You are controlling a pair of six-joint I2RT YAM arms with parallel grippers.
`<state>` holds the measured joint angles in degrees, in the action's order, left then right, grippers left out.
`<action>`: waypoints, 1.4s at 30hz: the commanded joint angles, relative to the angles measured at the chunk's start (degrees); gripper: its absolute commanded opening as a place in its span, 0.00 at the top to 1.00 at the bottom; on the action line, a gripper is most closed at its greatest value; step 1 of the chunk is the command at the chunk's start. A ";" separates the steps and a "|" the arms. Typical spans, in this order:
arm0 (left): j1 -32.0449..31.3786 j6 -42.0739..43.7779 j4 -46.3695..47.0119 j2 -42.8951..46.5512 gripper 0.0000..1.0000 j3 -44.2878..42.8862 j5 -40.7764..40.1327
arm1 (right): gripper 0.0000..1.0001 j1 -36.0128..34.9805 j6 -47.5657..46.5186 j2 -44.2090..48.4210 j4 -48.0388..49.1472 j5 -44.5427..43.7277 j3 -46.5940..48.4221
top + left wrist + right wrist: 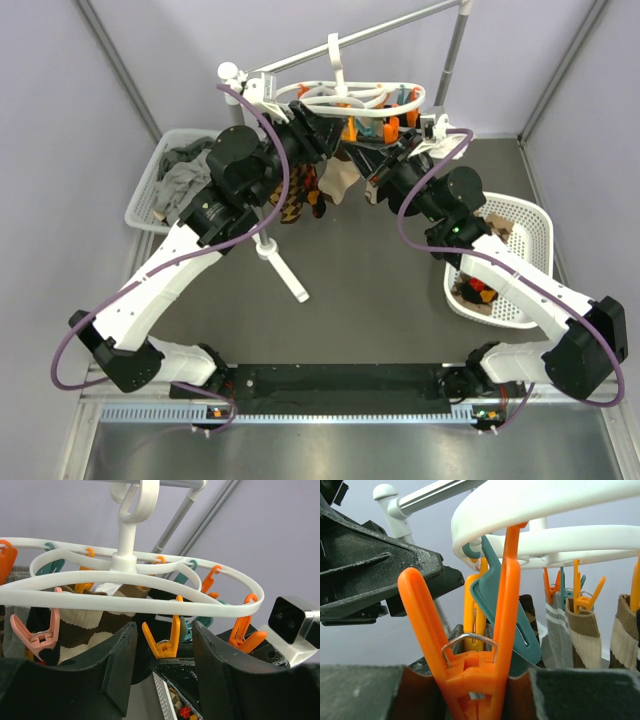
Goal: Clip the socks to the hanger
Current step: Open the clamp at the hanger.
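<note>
The white oval hanger point(352, 98) hangs from the rail, with orange and teal clips around its ring point(150, 597). Argyle socks point(298, 196) and a cream-cuffed sock point(338, 180) dangle from its clips; more cuffs point(583, 630) show clipped at the right of the right wrist view. My right gripper point(479, 687) is shut on the base of an orange clip point(470, 630) under the ring. My left gripper point(165, 667) stands open, its fingers point(117, 665) on either side of that orange clip point(162, 641) without touching it. More argyle socks point(478, 290) lie in the right basket.
A white basket point(150, 190) at the left holds plain grey socks point(185, 175). A white basket point(530, 235) stands at the right. The rail stand's foot point(285, 270) rests on the dark table, and its pole point(455, 60) rises behind the hanger.
</note>
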<state>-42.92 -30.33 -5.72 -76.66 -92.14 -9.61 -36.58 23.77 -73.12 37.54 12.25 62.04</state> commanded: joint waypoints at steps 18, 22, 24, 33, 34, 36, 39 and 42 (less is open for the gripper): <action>-0.24 -0.87 -0.61 -3.93 0.53 -3.66 -0.94 | 1.00 -0.42 -1.62 0.17 0.08 2.16 3.44; -0.24 -0.17 0.35 -4.20 0.65 -3.84 -1.64 | 1.00 -0.51 -2.23 0.17 -1.50 2.34 3.44; -0.24 0.18 0.62 -4.28 0.73 -3.75 -1.91 | 0.99 -0.51 -2.76 0.52 -2.90 2.34 3.53; -0.24 2.99 2.90 -3.93 0.87 -0.51 -3.40 | 0.46 -0.42 -5.22 5.87 -16.25 -0.91 1.86; -0.24 3.69 3.43 -3.93 0.88 -0.06 -3.58 | 0.43 -0.51 -5.66 6.67 -18.44 -1.35 1.51; -0.24 4.40 4.22 -3.76 0.89 1.08 -3.93 | 0.37 -0.51 -6.89 8.34 -26.70 -3.02 1.59; -0.24 5.71 5.28 -3.84 0.90 2.49 -4.10 | 0.30 -0.42 -8.90 11.85 -40.32 -5.65 2.29; -0.24 6.33 8.52 -3.76 0.90 4.59 -4.10 | 0.26 -0.42 -10.32 15.19 -55.04 -9.69 3.00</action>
<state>-43.29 -26.26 -3.11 -80.99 -89.73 -12.93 -36.62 16.88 -62.19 3.66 8.03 62.70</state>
